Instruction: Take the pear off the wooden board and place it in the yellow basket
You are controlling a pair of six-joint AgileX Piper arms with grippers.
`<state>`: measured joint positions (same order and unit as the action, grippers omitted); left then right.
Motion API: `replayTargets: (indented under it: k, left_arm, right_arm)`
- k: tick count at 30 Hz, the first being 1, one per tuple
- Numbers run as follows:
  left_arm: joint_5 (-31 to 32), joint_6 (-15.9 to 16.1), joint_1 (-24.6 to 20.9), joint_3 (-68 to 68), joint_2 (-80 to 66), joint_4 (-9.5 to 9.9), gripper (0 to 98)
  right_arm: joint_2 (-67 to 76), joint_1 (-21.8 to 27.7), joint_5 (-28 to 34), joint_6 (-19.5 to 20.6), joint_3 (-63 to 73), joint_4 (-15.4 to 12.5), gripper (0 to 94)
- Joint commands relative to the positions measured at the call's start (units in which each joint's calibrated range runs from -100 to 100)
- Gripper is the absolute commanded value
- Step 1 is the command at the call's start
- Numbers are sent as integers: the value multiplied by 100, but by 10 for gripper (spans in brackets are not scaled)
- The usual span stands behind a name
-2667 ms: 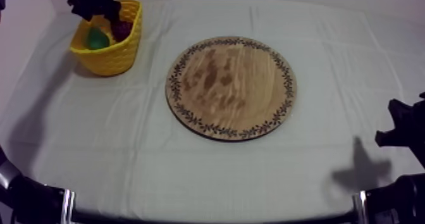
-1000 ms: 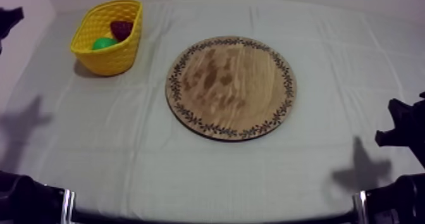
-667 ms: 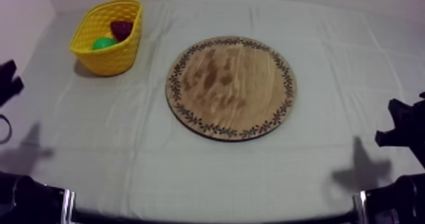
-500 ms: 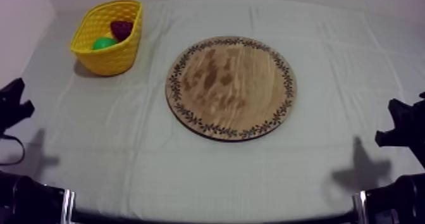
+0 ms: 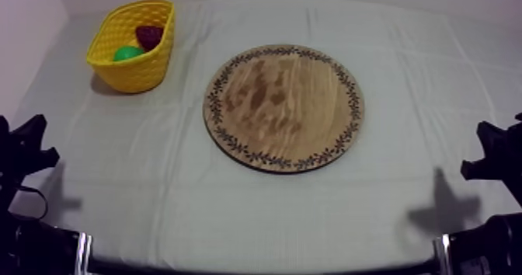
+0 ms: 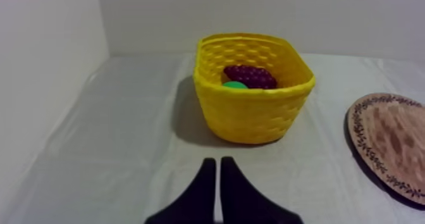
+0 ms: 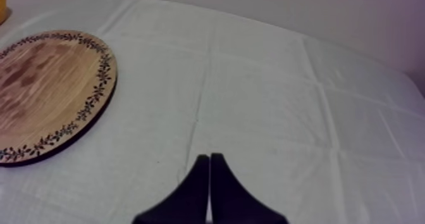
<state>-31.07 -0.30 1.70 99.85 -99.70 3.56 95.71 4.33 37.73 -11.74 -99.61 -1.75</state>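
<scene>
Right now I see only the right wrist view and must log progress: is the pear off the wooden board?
Observer: Yes. The top view takes in the whole wooden board, and nothing lies on it.
Operator: Where did it go?
Observer: A green fruit, by its colour the pear, sits inside the yellow basket at the table's far left.
Operator: Anything else in there?
Observer: A bunch of grapes lies against it, towards the back.
Operator: And the other arm?
Observer: The left gripper is shut on nothing and points at the basket, well short of it.
</scene>
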Motion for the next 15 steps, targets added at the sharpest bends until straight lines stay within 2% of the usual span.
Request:
replayTargets:
  k: [1,15]
  left_arm:
    - [4,4,45,1,-12,2,0]
    - [-29,-14,109,4,-30,-9,0]
  right_arm:
    - [5,-4,1,-1,-5,2,5]
    - [5,-4,1,-5,-5,2,5]
